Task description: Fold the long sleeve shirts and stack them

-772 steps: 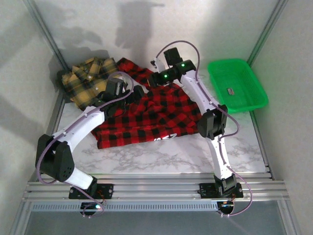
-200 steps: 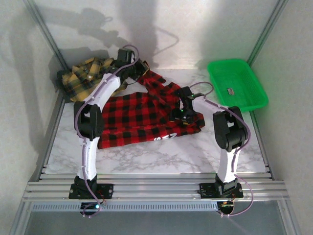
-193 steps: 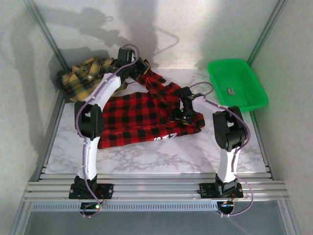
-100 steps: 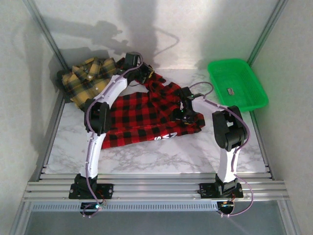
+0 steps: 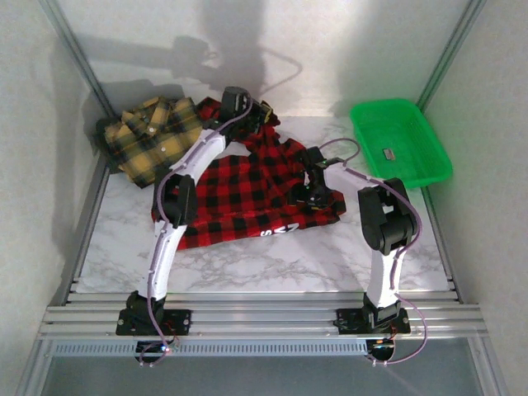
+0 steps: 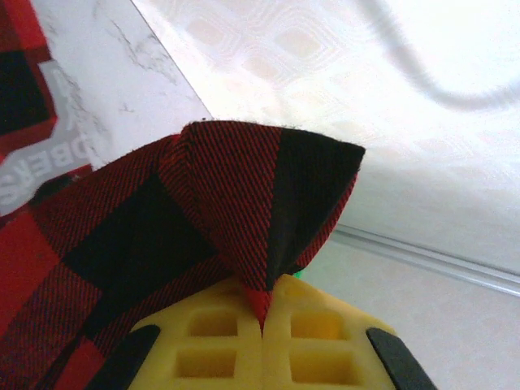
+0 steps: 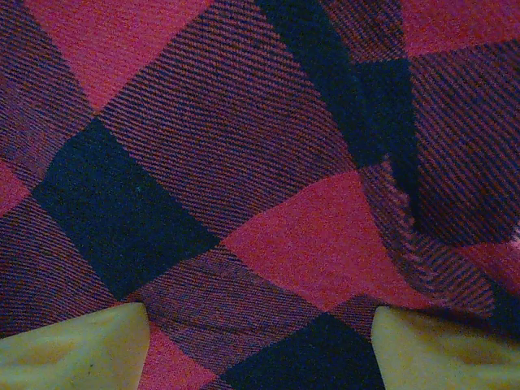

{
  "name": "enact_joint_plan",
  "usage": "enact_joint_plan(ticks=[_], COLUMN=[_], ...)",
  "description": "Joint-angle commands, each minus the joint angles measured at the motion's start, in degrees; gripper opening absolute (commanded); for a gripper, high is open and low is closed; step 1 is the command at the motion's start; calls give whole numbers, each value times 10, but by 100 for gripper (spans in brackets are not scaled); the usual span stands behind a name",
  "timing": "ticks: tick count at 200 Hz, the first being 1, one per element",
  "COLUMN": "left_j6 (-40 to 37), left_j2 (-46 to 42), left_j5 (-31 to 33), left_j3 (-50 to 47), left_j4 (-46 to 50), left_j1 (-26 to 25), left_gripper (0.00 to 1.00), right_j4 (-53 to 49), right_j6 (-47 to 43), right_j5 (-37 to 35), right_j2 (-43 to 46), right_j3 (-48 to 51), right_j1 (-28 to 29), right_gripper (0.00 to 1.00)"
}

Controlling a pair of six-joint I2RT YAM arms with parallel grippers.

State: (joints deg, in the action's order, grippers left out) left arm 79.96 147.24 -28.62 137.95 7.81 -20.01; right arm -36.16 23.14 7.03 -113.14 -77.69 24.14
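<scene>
The red-and-black long sleeve shirt (image 5: 247, 194) lies spread across the middle of the table, white lettering (image 5: 280, 231) on its near edge. My left gripper (image 5: 254, 115) hangs above the shirt's far edge, shut on a pinched fold of red-and-black cloth (image 6: 244, 195); in the left wrist view the yellow fingers (image 6: 211, 333) meet with the cloth between them. My right gripper (image 5: 312, 196) is down on the shirt's right part, open, its fingertips (image 7: 73, 341) set wide apart on the plaid cloth (image 7: 268, 203). The yellow-and-black shirt (image 5: 148, 136) lies crumpled at the back left.
A green plastic tray (image 5: 429, 157) stands at the back right with a small object (image 5: 388, 153) inside. White walls close the back and both sides. Bare marble table (image 5: 272, 268) runs along the near side in front of the red shirt.
My left gripper has carried the pinched red cloth to the right along the back, away from the yellow shirt. The right gripper has come down onto the shirt.
</scene>
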Motion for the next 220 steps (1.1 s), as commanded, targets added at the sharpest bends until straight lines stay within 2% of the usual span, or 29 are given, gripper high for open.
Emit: enact_joint_plan(ticks=[1, 65, 89, 101, 116, 121, 130, 136, 158, 191, 220], left_j6=[54, 80, 75, 69, 65, 66, 70, 74, 79, 30, -92], left_j2=[32, 53, 64, 55, 40, 35, 28, 24, 11, -20, -61], left_j5=[19, 110, 136, 155, 186, 196, 214, 223, 240, 237, 223], left_j3=[30, 37, 79, 79, 76, 73, 72, 72, 72, 72, 71], left_j4=[-54, -69, -35, -16, -1, 0, 2, 2, 15, 85, 163], left_j1=[-10, -12, -10, -8, -2, 0, 4, 7, 19, 48, 80], left_gripper=[3, 6, 8, 14, 15, 23, 51, 66, 99, 100, 99], right_j4=[0, 8, 8, 9, 13, 14, 14, 14, 13, 11, 8], right_j6=[-9, 9, 10, 10, 12, 13, 13, 13, 13, 13, 11], right_j5=[-18, -15, -15, -16, -15, -14, -14, -14, -14, -14, -13], right_j2=[-3, 23, 27, 28, 31, 31, 31, 31, 33, 39, 47], right_j3=[18, 42, 49, 53, 58, 60, 60, 59, 58, 59, 58], right_j1=[-7, -12, -13, -12, -13, -12, -13, -13, -12, -14, -14], right_gripper=[73, 73, 73, 73, 73, 73, 73, 73, 73, 73, 74])
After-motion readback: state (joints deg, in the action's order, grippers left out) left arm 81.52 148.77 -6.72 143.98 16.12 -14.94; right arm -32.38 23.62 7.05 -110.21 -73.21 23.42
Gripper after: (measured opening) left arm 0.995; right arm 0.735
